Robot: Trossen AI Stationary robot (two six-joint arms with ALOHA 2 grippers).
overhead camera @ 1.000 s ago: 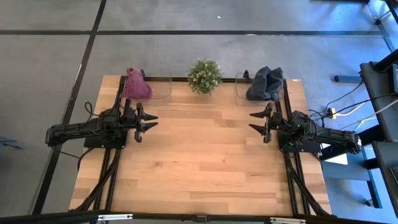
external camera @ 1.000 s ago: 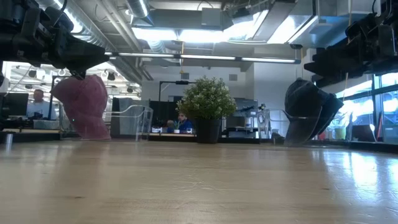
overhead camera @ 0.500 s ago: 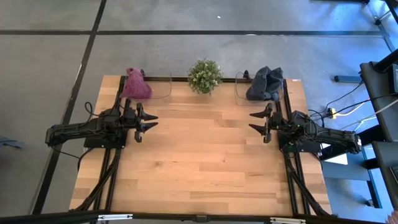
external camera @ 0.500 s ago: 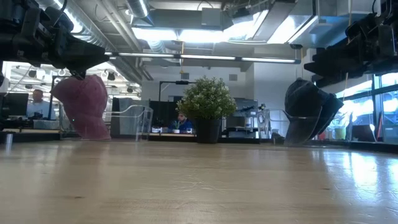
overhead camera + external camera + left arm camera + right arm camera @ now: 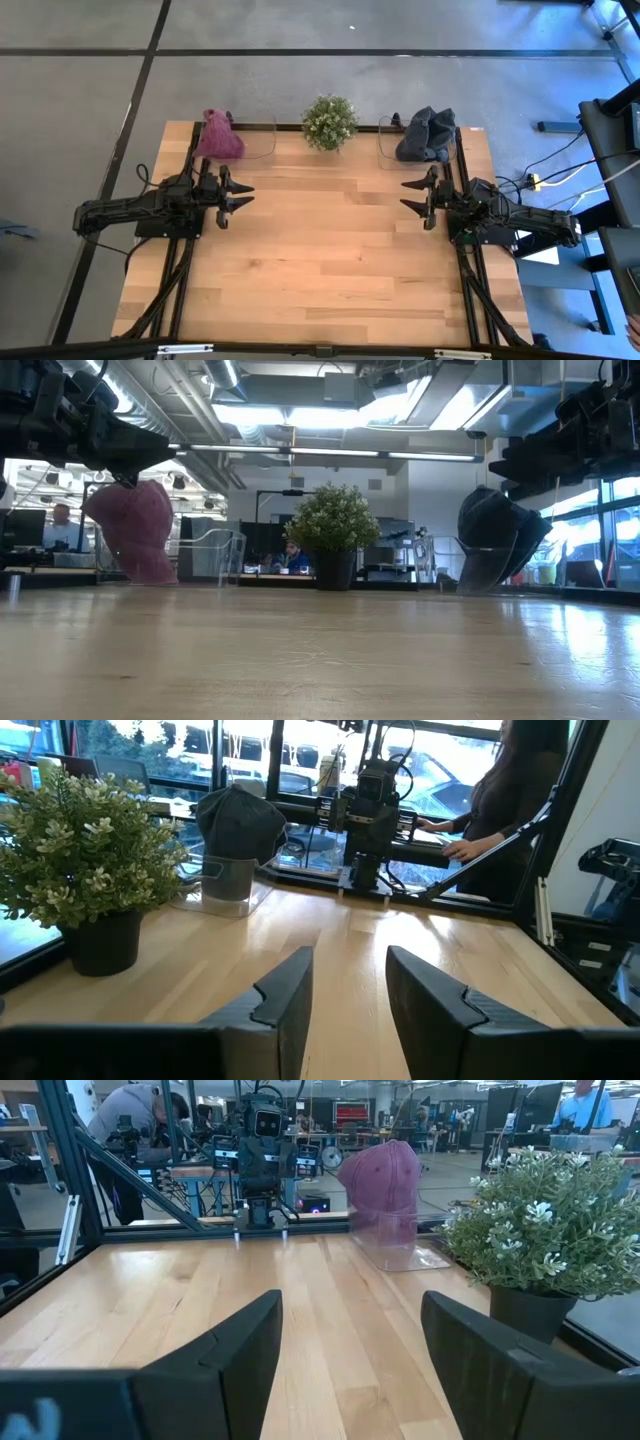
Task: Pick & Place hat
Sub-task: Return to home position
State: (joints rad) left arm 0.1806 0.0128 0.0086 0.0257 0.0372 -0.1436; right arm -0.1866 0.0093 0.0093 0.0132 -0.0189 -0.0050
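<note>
left gripper (image 5: pixel 244 193) and right gripper (image 5: pixel 406 195) hang released, empty. red cap (image 5: pixel 218 138) sits in left bin (image 5: pixel 268 140), blue cap (image 5: pixel 424 133) in right bin (image 5: pixel 383 142).

Table (image 5: pixel 320 260) smooth wood; red cap (image 5: pixel 217 138), blue cap (image 5: pixel 425 133) cloth; bins (image 5: pixel 215 555) clear, probably plastic.

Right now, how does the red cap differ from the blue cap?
Colour: the red cap is pinkish red, the blue cap dark blue-grey. Place: the red cap sits in the left transparent bin, the blue cap in the right transparent bin, either side of the potted plant. Bulk: the blue cap's heap looks wider than the red cap. Both sit at the table's far edge.
</note>
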